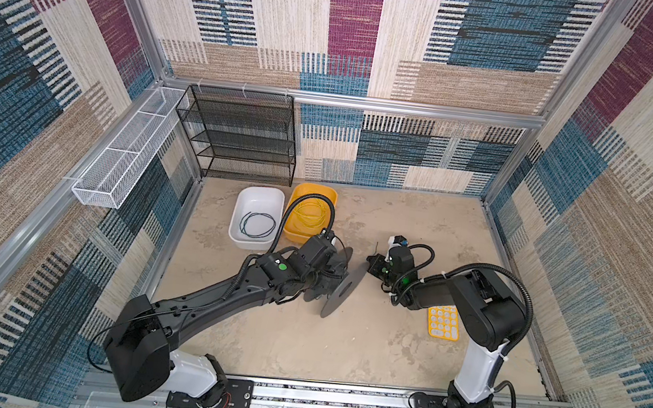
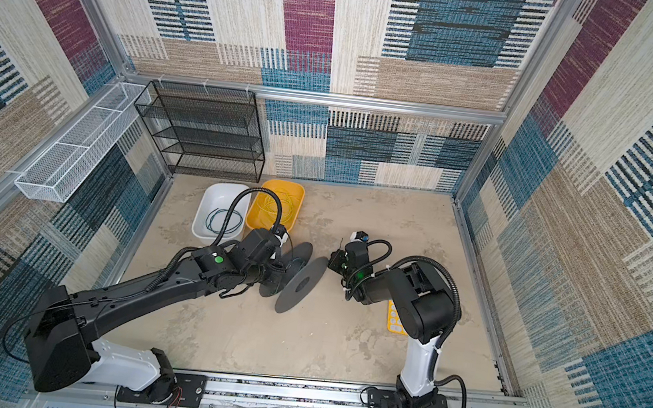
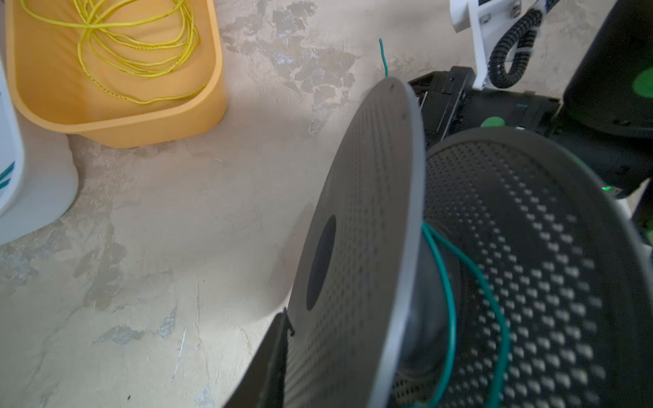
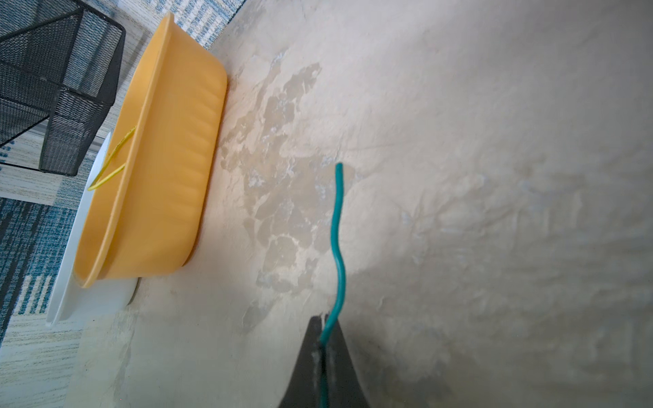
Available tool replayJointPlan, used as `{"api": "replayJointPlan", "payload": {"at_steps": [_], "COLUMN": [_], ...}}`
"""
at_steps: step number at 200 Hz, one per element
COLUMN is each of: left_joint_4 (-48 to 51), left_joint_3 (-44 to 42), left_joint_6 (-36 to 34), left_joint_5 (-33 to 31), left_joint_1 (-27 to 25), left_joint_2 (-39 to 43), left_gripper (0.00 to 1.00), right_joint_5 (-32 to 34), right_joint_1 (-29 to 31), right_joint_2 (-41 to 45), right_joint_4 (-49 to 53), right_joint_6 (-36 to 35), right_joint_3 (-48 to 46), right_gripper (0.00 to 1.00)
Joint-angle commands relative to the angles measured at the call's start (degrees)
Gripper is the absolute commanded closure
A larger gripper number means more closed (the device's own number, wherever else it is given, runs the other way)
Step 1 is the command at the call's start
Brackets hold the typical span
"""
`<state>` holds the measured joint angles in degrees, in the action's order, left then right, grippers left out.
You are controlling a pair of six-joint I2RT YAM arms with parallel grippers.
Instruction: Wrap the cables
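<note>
- Where the right wrist view looks along the fingers, the right gripper (image 4: pixel 323 339) is clamped tight on a thin, smooth teal-green cable (image 4: pixel 337 229). The cable's wavy free end stands out past the fingertips.
- Teal-green cable also loops loosely round the hub of a grey plastic spool (image 3: pixel 353 229). The spool has two round, matt flanges dotted with fine holes and sits mid-table between the arms.
- The cable's run from the hub to the right gripper is hidden behind a flange.
- Of the left gripper (image 3: pixel 277 353), only one dark finger shows, beside a flange's outer face. Its mate is hidden, but the gripper is partly open and still opening.
- A thin yellow cable (image 3: pixel 134 69) lies in a loose tangle inside a rounded yellow-orange plastic tub (image 3: pixel 141 130) at the back of the table.
- Just beside that tub, a white plastic tub (image 1: pixel 252 196) holds a coiled dark blue-black cable (image 1: pixel 244 227) with a teal strand. The colours are hard to separate.
- The beige table (image 1: pixel 301 336) is mottled and plaster-like.
- A yellow gridded piece (image 1: pixel 443 323) is partly covered by the right arm and cannot be identified.
</note>
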<state>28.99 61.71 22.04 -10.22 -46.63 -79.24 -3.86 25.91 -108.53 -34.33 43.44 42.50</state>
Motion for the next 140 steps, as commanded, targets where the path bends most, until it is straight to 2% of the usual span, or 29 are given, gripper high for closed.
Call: {"api": "replayJointPlan", "payload": {"at_steps": [1,50,79,140], "left_joint_4": [0.85,0.76,-0.06,7.79], "left_joint_3": [0.22,0.07,-0.68,-2.47], "left_joint_6": [-0.88,-1.06,-0.18,2.47], "left_joint_5": [-0.51,-0.95,3.03,0.95], "left_joint_1": [-0.05,0.01,-0.05,-0.16], "left_joint_2": [1.06,5.02,4.4,7.09], "left_gripper": [0.66,0.62,0.6,0.57], "right_joint_5": [1.17,1.06,0.94,1.06], "right_joint_1": [0.1,0.1,0.19,0.19], "right_joint_2": [-0.01,-0.54,-0.67,-0.45], "right_joint_4": [0.19,0.58,1.35,2.4], "right_joint_6": [-0.7,-0.54,-0.9,-1.43], "right_joint_3": [0.75,1.46,2.25,3.07], "right_gripper": [1.0,1.0,1.0,1.0]}}
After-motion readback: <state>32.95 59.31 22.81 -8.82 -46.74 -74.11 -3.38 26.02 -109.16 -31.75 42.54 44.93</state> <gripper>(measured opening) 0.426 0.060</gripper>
